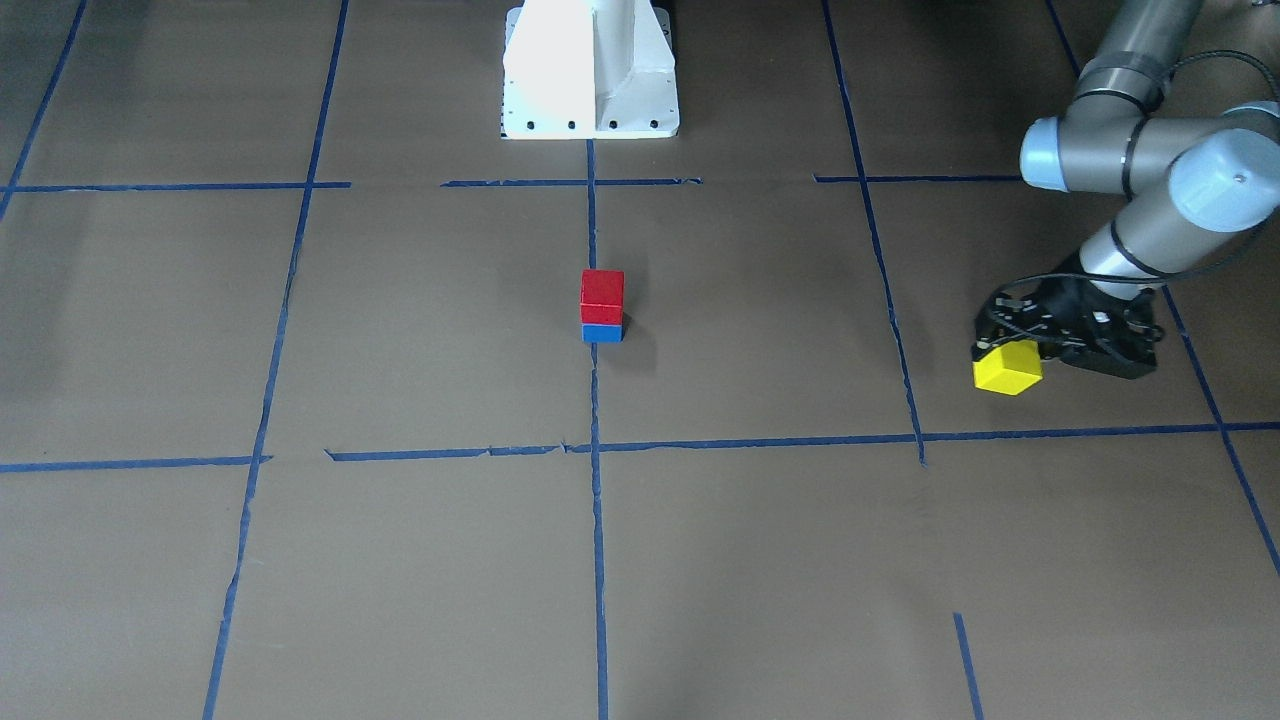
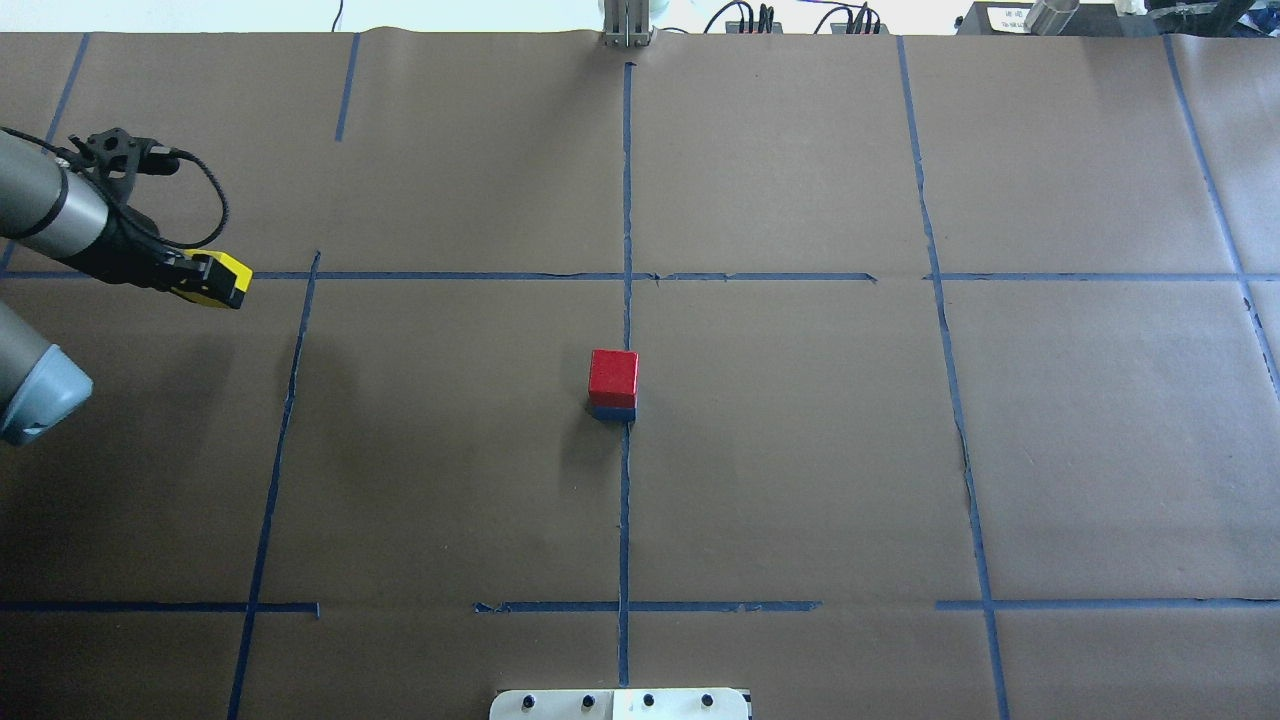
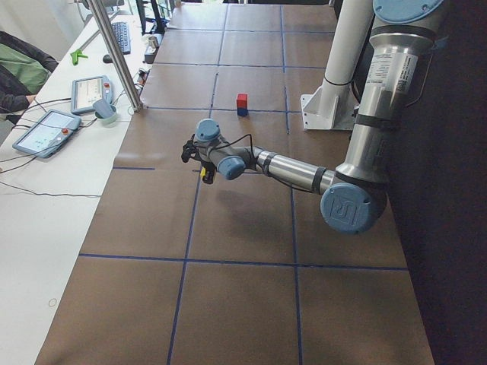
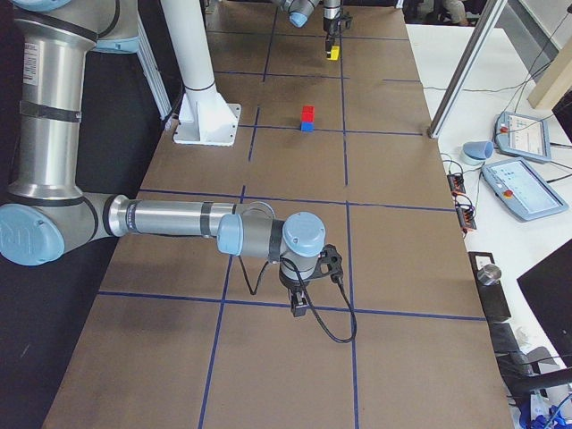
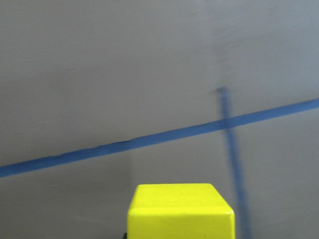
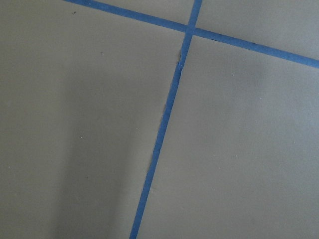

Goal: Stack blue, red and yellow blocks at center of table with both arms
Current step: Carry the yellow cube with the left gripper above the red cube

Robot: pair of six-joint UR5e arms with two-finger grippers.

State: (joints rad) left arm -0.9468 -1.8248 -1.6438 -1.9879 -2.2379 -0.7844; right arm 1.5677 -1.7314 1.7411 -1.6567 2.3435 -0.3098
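A red block (image 1: 602, 290) sits on a blue block (image 1: 602, 333) at the table's center, on the middle tape line; the stack also shows in the overhead view (image 2: 613, 377). My left gripper (image 1: 1012, 352) is shut on a yellow block (image 1: 1007, 368) and holds it above the table, far to the left of the stack. The yellow block also shows in the overhead view (image 2: 225, 278) and in the left wrist view (image 5: 179, 211). My right gripper (image 4: 301, 304) shows only in the exterior right view, well above the table at the robot's right end. I cannot tell whether it is open or shut.
Blue tape lines (image 2: 625, 275) divide the brown paper table into squares. The robot's white base (image 1: 590, 70) stands at the table's near edge behind the stack. Tablets and a cup (image 3: 104, 112) lie on the side bench beyond the far edge.
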